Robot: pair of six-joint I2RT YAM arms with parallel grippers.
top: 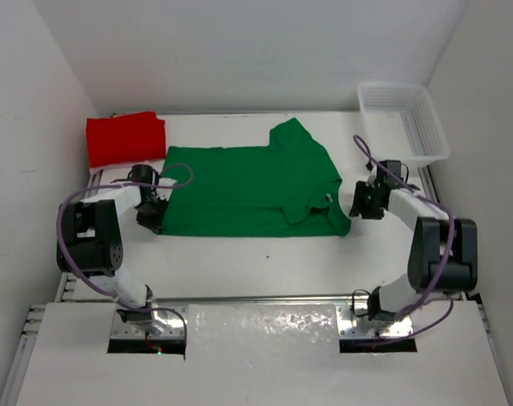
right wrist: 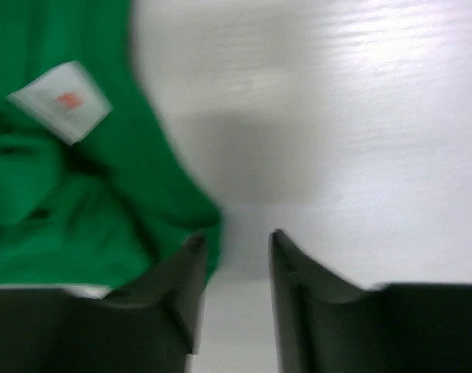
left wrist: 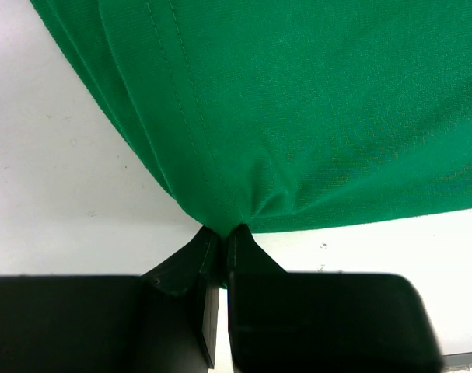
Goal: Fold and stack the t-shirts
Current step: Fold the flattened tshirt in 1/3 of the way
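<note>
**Left side pinned, right side empty: watch for a lopsided pull**

Your left gripper [left wrist: 222, 229] has its jaws clamped shut on the edge of the green t-shirt [top: 239, 186], and it's a thin bite. Only a small pucker of hem sits between the tips, and the rest of the cloth fans out ahead of them across the counter [top: 264, 262]. A hard tug could slip that pinch right out.

Over on the right gripper [right wrist: 236, 237], the jaws stand apart with nothing between them. The shirt's collar end, white label [right wrist: 61, 101] showing, lies just outside one finger, bunched and rumpled; bare counter fills the gap. Close now and you'd likely catch air, or only a loose wrinkle.

Lift or drag from the left alone and the shirt will probably skew and bunch, undoing the folded-over sleeve.

The red t-shirt [top: 125, 139] lies folded beyond the left jaws, well apart from the white mesh basket [top: 393, 85] past the right ones.
</note>
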